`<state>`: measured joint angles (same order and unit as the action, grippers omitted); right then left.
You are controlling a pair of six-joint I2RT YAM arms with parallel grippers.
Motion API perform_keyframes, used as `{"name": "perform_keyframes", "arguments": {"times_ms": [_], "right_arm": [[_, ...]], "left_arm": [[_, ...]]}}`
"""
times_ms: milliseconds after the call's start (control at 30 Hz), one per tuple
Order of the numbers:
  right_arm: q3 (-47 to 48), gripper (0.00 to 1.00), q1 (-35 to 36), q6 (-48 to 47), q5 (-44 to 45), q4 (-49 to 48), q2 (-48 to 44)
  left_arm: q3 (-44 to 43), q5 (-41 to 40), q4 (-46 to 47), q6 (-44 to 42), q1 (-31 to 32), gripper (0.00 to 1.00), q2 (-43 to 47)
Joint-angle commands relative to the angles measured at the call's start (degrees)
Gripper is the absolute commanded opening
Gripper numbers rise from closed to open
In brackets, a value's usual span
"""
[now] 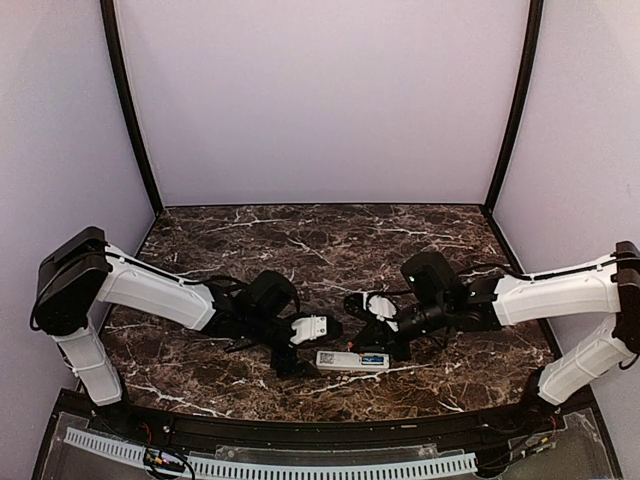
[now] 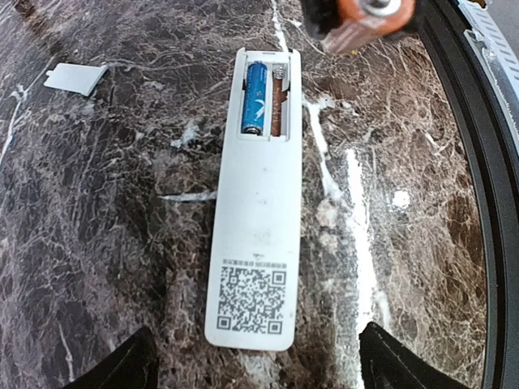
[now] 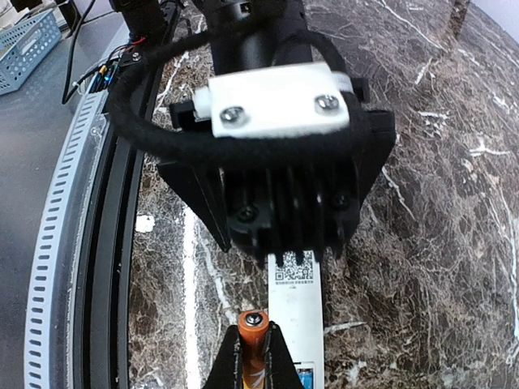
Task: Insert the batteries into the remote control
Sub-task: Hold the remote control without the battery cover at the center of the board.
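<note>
The remote control [image 2: 258, 211] lies back up on the marble, QR label toward my left gripper; it also shows in the top view [image 1: 352, 360] and the right wrist view [image 3: 297, 312]. Its recess is open: a blue battery [image 2: 255, 97] sits in the left slot, and the right slot [image 2: 278, 105] is bare with its spring showing. My right gripper [image 3: 253, 361] is shut on an orange battery [image 3: 253, 336], held just above and beside the remote's recess end [image 2: 365, 18]. My left gripper [image 2: 258, 369] is open and empty, its fingers astride the label end.
The small pale battery cover [image 2: 75, 78] lies on the marble to the left of the remote's recess end. The table's black front edge and slotted cable rail [image 3: 61, 243] run close alongside. A blue basket [image 3: 28, 44] sits off the table.
</note>
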<state>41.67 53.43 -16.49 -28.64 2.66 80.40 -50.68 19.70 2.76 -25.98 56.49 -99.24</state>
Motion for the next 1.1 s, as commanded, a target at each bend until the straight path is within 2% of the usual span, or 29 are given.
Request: {"name": "perform_keyframes", "arguments": {"times_ms": [0,167,267,433,600,667,900,1067], "right_arm": [[-4.1,0.0,-0.5,-2.5,-2.8,-11.1,-1.5],[-7.0,0.0,-0.5,-3.8,0.8,-13.6,-3.5],[-7.0,0.0,-0.6,-4.9,1.2,-12.6,-3.7],[-6.1,0.0,-0.6,-6.3,-0.1,-9.9,-2.2],[-5.4,0.0,-0.5,-8.0,-2.2,-9.1,-0.1],[-5.2,0.0,-0.5,-8.3,-2.7,-8.8,0.1],[-5.0,0.0,1.5,-10.8,-2.1,-9.1,1.9],[-2.7,0.0,3.7,-11.9,-0.1,-8.7,5.7]], "left_arm": [[-2.9,3.6,5.2,-1.9,0.2,0.84,-2.8],[-6.2,3.8,1.5,-1.9,0.5,0.74,-8.3],[-6.2,3.6,1.2,-1.8,0.4,0.66,-8.7],[-7.4,3.7,-4.8,-3.2,0.4,0.53,-8.6],[-8.7,3.2,-10.9,-3.7,0.4,0.3,-8.5],[-8.8,2.4,-13.2,-4.5,-0.1,0.26,-7.7],[-9.7,3.5,-19.7,-9.5,-3.6,0.25,-6.9],[-13.6,-0.2,-26.1,-14.3,-3.7,0.25,-8.6]]}}
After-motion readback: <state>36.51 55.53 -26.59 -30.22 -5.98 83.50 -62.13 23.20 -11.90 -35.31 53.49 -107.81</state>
